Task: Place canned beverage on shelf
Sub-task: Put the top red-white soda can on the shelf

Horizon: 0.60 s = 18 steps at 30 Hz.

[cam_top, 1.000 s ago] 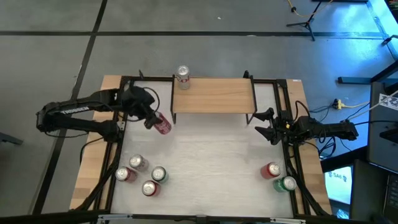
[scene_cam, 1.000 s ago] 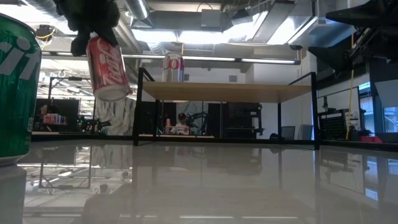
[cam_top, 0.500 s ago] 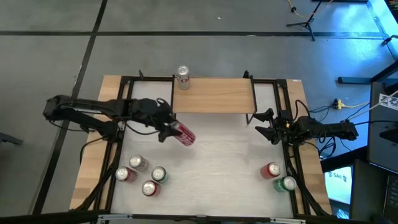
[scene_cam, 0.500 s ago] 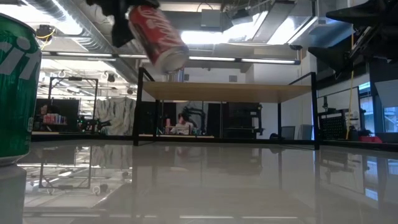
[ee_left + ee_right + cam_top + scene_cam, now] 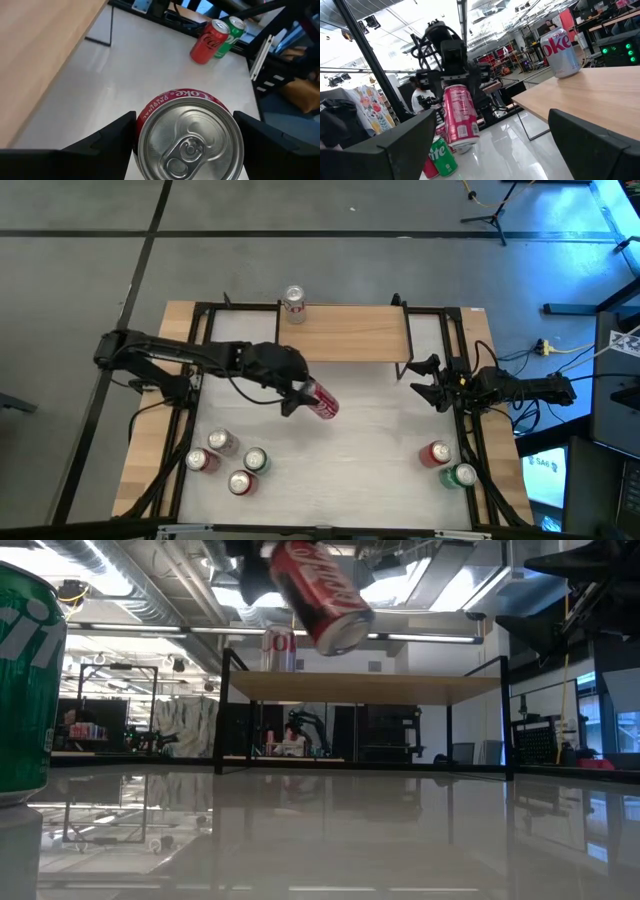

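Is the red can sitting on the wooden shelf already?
No, the left claw holds the red can above the white table, off the shelf.

The shelf (image 5: pixel 343 332) has a pale, matt wood plank top with visible grain, carried on thin black metal legs. The bench (image 5: pixel 370 450) top is a smooth white sheet, glossy enough in the low view to mirror the shelf legs and the room, with bare light wood strips along its left and right sides. The red can (image 5: pixel 323 402) in the left tool (image 5: pixel 298 395) is shiny printed metal with a bare brushed silver lid, and the tool's dark fingers (image 5: pixel 100 145) look like matt plastic.
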Motion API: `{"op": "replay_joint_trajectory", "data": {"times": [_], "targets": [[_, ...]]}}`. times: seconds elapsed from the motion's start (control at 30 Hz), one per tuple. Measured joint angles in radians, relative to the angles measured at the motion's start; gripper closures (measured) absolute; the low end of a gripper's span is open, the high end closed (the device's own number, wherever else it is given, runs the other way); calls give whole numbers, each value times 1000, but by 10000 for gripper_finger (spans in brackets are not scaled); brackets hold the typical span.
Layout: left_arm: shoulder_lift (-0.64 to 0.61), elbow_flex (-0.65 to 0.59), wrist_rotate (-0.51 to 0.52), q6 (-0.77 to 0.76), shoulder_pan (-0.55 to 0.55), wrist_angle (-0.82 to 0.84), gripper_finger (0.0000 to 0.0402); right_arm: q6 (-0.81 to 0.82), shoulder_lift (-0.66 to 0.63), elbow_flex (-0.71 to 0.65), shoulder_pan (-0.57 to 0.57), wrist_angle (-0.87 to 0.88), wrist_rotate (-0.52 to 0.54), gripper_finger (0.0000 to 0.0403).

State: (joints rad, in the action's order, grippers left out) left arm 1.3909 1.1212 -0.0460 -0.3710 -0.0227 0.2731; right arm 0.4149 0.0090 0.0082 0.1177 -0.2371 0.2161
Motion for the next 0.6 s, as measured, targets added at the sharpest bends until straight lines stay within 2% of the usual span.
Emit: {"op": "replay_joint_trajectory", "data": {"times": [0.4, 0.6], "targets": [[215, 268, 0, 147, 43, 139, 123, -49, 0, 0, 0, 1, 18, 22], [292, 316, -1, 211, 68, 209, 123, -49, 0, 0, 0, 1, 18, 22]]}}
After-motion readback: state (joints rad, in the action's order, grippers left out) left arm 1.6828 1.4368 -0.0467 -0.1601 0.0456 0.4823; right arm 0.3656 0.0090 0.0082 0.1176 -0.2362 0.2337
